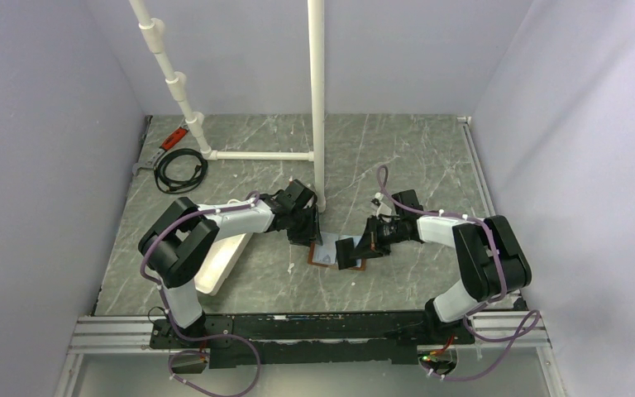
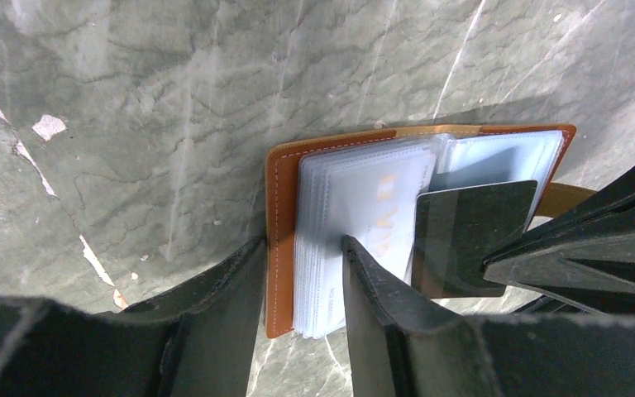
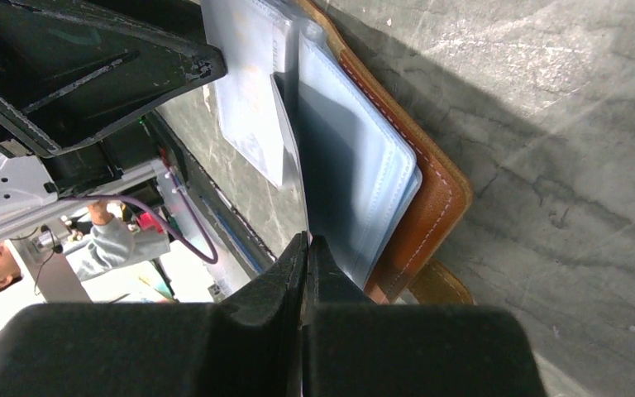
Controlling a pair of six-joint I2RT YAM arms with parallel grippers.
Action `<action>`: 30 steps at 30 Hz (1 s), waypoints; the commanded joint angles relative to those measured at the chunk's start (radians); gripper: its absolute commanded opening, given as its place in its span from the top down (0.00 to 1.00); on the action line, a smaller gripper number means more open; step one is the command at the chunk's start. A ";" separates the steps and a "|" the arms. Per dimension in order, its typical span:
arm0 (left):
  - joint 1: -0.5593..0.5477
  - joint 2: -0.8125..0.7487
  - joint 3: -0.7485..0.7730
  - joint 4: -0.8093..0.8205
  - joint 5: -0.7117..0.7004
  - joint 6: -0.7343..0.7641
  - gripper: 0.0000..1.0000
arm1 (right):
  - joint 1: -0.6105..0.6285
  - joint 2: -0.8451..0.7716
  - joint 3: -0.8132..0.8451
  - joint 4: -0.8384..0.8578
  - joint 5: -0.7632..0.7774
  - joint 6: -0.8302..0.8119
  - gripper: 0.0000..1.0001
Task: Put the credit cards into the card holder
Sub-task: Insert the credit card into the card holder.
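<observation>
The brown card holder [image 1: 324, 258] lies open on the marble table between both arms. In the left wrist view my left gripper [image 2: 302, 248] is shut on its left side, one finger outside the brown cover [image 2: 281, 207], the other on the stack of clear sleeves [image 2: 355, 198]. My right gripper [image 1: 354, 255] is shut on a thin dark-looking credit card [image 2: 471, 236] that lies over the right-hand sleeves. In the right wrist view the gripper [image 3: 307, 240] pinches this card [image 3: 296, 165] edge-on beside the holder's light blue sleeves and brown border [image 3: 430, 207]. No other loose card shows.
A long white tray [image 1: 219, 265] lies under the left arm's elbow. An upright white pipe [image 1: 317, 99] stands just behind the left gripper, with a slanted pipe joined to it. A black cable coil [image 1: 178, 169] and a red-handled tool [image 1: 174, 136] lie at the back left.
</observation>
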State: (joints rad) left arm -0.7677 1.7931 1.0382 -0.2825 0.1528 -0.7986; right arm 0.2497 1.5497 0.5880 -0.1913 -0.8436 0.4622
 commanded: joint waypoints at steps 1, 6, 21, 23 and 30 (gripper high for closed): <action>-0.028 0.092 -0.066 -0.103 -0.094 0.044 0.57 | -0.006 -0.016 -0.008 -0.028 0.051 -0.025 1.00; -0.028 0.088 -0.071 -0.098 -0.093 0.040 0.57 | -0.005 -0.017 -0.008 -0.046 0.060 -0.021 1.00; -0.036 0.057 -0.097 -0.078 -0.103 0.012 0.57 | -0.009 0.060 0.023 -0.076 0.088 0.070 1.00; -0.039 0.053 -0.104 -0.072 -0.103 0.008 0.57 | -0.015 0.063 0.026 -0.072 0.081 0.076 1.00; -0.051 0.051 -0.102 -0.062 -0.104 0.006 0.58 | -0.017 0.092 0.055 -0.073 0.062 0.080 1.00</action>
State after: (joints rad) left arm -0.7864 1.7641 0.9958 -0.2302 0.1146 -0.8089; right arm 0.2371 1.6112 0.6075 -0.2543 -0.8249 0.5362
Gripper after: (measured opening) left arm 0.431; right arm 0.007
